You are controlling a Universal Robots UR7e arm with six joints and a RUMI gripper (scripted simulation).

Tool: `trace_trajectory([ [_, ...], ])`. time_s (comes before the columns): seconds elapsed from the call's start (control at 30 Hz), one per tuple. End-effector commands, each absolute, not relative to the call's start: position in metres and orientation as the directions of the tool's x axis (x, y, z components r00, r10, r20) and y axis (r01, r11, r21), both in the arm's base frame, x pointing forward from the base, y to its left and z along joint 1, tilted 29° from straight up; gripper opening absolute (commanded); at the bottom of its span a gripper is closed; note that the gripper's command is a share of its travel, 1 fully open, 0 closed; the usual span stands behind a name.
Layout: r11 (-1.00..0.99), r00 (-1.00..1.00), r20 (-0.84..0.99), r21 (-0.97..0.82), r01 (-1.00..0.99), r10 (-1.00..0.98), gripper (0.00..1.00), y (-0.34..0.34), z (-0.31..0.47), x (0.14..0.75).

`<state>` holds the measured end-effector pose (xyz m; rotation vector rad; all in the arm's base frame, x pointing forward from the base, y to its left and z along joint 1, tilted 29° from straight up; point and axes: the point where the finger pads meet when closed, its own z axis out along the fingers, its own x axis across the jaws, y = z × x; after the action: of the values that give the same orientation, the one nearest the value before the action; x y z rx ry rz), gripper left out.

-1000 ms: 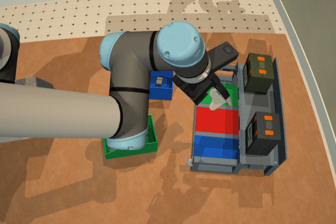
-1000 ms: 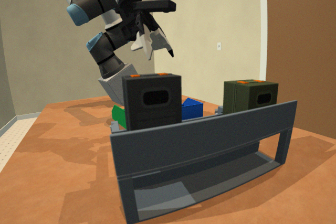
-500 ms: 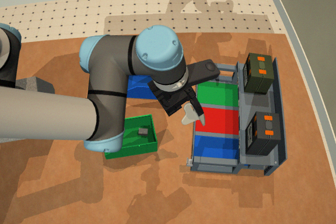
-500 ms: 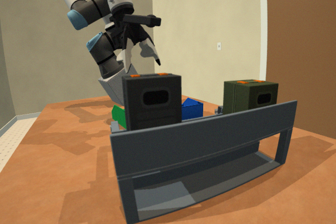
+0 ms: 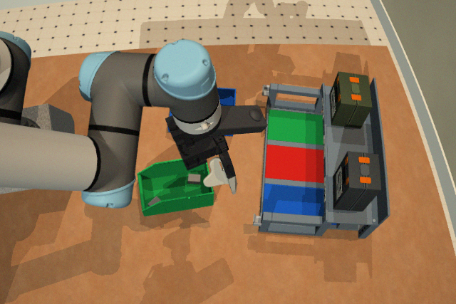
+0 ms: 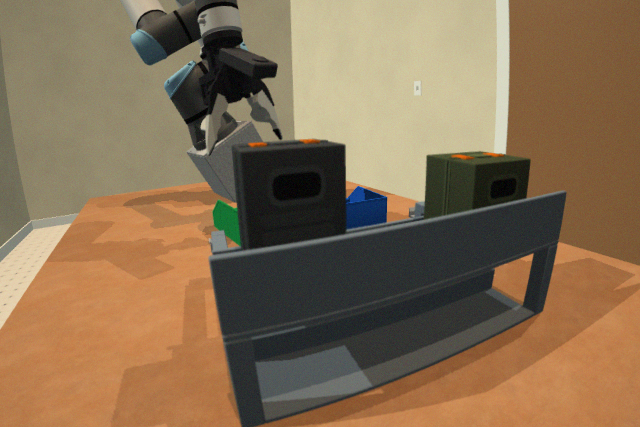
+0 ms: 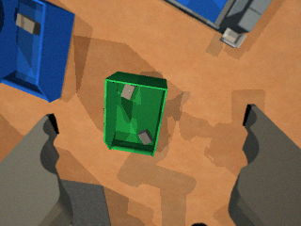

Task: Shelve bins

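Observation:
A green bin with two grey parts inside stands on the table left of the shelf. It also shows in the wrist view, directly below the camera. A blue bin with a grey part lies further back, mostly hidden by the arm in the top view. The shelf has green, red and blue marks, all bare. My gripper is open and empty, high above the green bin's right end; it also shows in the exterior view.
Two dark boxes with orange clips stand on the shelf's upper board, an olive one at the back and a grey one at the front. My arm's elbow hangs over the table left of the bins.

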<state>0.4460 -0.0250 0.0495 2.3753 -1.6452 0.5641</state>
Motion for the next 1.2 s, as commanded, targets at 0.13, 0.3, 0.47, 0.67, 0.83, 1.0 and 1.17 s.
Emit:
trace_trajectory([
  [0.13,-0.232,0.197,0.451,-0.023,-0.972,-0.87,1.0,-0.05,0.042,0.394],
  [0.3,-0.198,0.168,0.463,-0.016,-0.98,-0.87,1.0,-0.056,0.04,0.38],
  [0.47,-0.165,0.141,0.474,-0.01,-0.986,-0.869,1.0,-0.061,0.038,0.367],
  [0.67,-0.142,0.122,0.482,-0.006,-0.99,-0.867,1.0,-0.065,0.037,0.358],
  [0.83,-0.136,0.117,0.485,-0.005,-0.991,-0.867,1.0,-0.066,0.036,0.356],
  [1.0,-0.134,0.114,0.486,-0.005,-0.991,-0.866,1.0,-0.066,0.036,0.354],
  [1.17,-0.133,0.114,0.486,-0.005,-0.991,-0.866,0.0,-0.066,0.036,0.355],
])
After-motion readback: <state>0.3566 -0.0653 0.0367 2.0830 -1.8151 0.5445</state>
